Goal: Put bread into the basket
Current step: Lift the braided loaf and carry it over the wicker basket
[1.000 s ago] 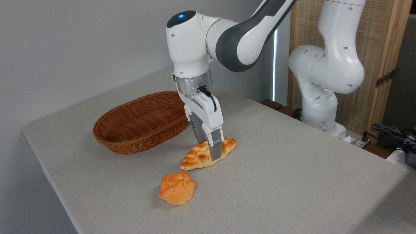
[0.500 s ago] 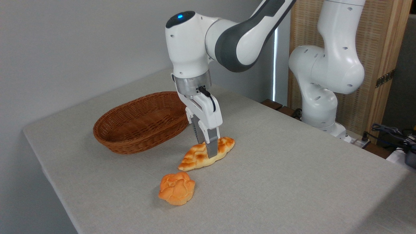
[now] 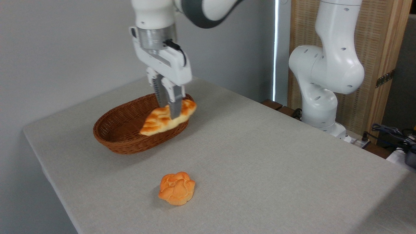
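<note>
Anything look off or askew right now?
Nothing serious. The bread hangs tilted in the gripper, its left end drooping, over the basket. The bun sits intact on the table. No spills or damage.

You see the braided golden-brown bread (image 3: 162,119) suspended over the basket's (image 3: 112,136) right half, its left tip dipping lower. The oval reddish-brown wicker basket sits upright on the counter (image 3: 260,156), interior uncovered.
</note>
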Robot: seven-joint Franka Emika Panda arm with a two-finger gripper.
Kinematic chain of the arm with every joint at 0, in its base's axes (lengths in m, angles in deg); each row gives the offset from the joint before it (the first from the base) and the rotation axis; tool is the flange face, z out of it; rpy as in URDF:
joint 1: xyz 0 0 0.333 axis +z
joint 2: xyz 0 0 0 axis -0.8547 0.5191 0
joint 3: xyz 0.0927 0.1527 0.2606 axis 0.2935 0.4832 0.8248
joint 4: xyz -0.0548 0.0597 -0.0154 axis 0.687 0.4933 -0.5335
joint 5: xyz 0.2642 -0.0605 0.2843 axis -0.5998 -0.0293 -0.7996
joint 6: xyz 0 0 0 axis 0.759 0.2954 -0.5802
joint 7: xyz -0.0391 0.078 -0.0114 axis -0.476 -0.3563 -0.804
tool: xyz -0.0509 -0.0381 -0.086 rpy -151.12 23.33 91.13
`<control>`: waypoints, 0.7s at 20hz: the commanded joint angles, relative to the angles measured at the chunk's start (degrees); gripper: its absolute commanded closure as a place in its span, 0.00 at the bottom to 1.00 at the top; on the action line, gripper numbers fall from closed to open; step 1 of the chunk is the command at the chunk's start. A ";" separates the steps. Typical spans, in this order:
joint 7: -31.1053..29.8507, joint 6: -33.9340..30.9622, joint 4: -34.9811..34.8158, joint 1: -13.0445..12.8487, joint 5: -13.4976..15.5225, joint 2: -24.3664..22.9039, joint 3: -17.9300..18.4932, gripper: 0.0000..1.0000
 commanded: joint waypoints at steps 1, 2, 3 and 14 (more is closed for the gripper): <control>-9.66 2.50 4.95 -0.31 0.53 6.45 -5.39 0.50; -10.90 4.70 4.86 -0.39 0.52 6.98 -6.79 0.50; -12.65 6.72 4.86 -0.40 0.70 7.68 -8.03 0.50; -19.88 15.18 4.77 -0.48 -1.67 12.08 -11.38 0.00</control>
